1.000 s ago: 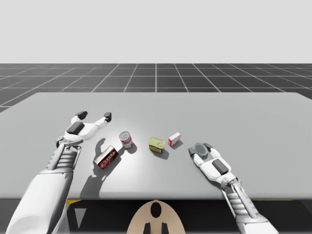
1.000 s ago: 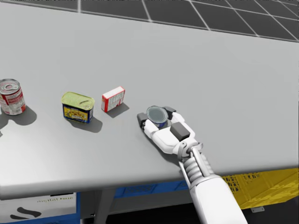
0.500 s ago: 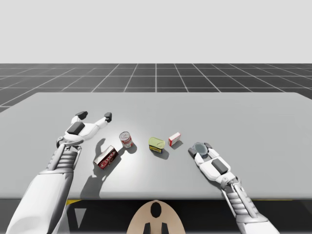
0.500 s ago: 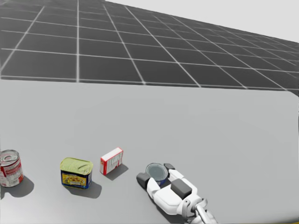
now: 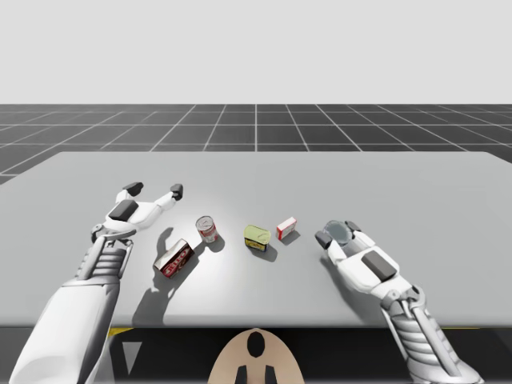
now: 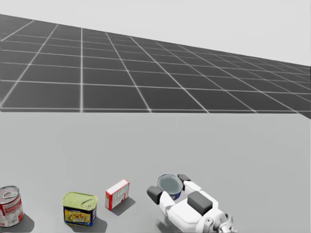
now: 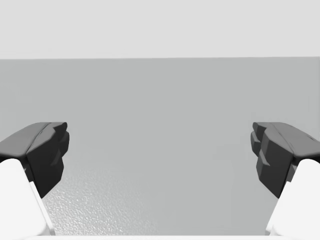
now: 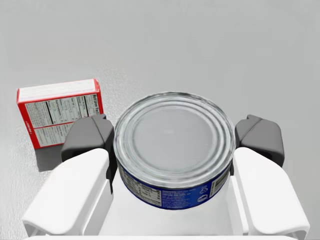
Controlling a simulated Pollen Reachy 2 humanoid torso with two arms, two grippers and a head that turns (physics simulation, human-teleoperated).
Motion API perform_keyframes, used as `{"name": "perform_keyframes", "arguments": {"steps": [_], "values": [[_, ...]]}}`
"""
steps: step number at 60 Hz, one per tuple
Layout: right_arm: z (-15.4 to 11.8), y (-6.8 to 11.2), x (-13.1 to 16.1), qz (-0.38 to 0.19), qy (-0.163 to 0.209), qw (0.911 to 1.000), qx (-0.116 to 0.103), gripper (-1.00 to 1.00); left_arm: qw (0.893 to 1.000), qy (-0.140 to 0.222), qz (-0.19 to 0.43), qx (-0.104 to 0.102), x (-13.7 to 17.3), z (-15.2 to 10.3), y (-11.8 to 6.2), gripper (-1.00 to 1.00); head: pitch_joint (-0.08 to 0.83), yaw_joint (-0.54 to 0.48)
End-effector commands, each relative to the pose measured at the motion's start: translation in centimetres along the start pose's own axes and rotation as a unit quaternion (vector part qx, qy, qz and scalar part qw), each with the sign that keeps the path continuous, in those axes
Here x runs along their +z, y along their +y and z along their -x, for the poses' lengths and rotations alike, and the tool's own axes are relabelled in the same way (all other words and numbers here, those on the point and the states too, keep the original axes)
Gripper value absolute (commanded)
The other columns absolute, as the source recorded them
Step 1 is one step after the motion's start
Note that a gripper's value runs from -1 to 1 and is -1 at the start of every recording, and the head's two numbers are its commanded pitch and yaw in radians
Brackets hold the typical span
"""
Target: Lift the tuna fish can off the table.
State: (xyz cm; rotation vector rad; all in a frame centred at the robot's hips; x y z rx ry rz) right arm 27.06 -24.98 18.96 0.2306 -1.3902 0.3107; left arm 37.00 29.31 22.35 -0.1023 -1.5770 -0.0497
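The tuna can point(image 5: 338, 231) is low and blue with a silver lid. My right gripper point(image 5: 338, 234) is shut on it, one dark finger on each side, and holds it a little above the table point(image 5: 416, 192). The head view has the can point(image 6: 170, 185) in that gripper point(image 6: 169, 186) with a shadow under the hand. From the right wrist, the can point(image 8: 174, 145) sits between the fingers of the gripper point(image 8: 174, 137). My left gripper point(image 5: 154, 189) hovers open over the table's left part. Nothing lies between its fingers point(image 7: 160, 150).
A small red and white box point(image 5: 286, 228) point(image 6: 117, 193) point(image 8: 60, 110) lies just left of the held can. Further left are a yellow-topped blue tin point(image 5: 256, 237) point(image 6: 80, 208), an upright red and white can point(image 5: 207, 229) point(image 6: 9, 205), and a red and brown box.
My right gripper has risen with the tuna can and drifted a little to the right. My head has tilted upward. The left arm has stayed put.
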Motion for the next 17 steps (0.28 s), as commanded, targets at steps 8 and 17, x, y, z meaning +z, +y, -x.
{"name": "perform_keyframes", "arguments": {"steps": [8,17], "values": [[-10.4,0.3,1.0,0.002,-0.093,0.9948,0.04,1.0,1.0,-0.002,-0.002,0.001,0.1,-0.1,0.1,-1.0,0.31,-0.31],[-14.7,0.9,1.6,0.004,-0.143,0.9879,0.06,1.0,1.0,-0.004,-0.004,0.002,0.1,-0.3,0.3,-1.0,0.306,-0.31]]}}
